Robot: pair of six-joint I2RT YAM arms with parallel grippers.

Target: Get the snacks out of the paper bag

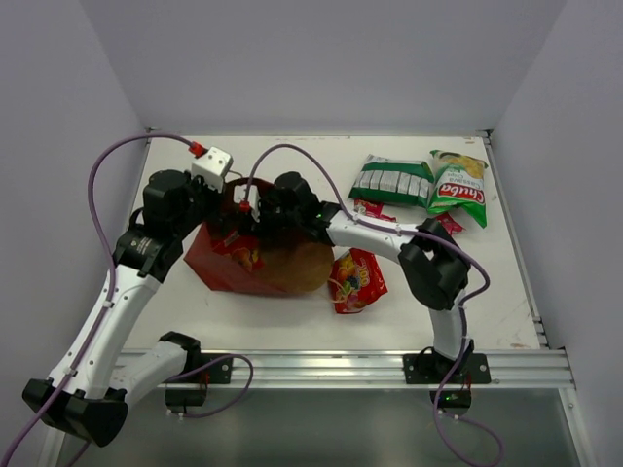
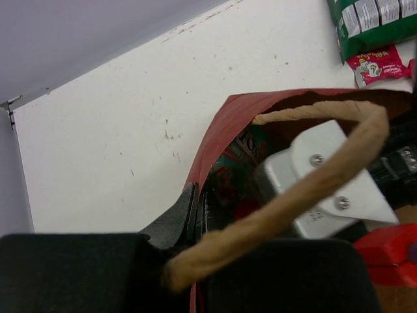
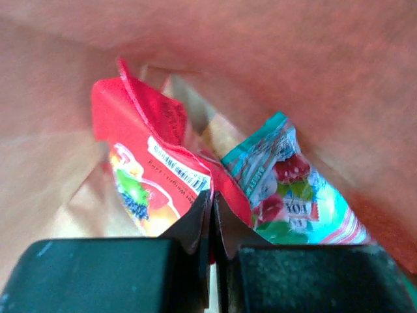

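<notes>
A white table [image 1: 292, 165] is seen, and the paper bag [image 1: 263, 268] is laid on it. Just right of the bag a red candy bag [image 1: 355, 280] is placed. Farther right, toward the far edge, a green-white striped multipack [image 1: 392, 180], a green chip bag [image 1: 459, 187] and small red wrappers [image 1: 375, 209] are found.

Overhead view: bright, even, faint shadows.
Left wrist: twine handle [image 2: 293, 195] blurred up close.
Right wrist: warm reddish cast, soft focus.
</notes>
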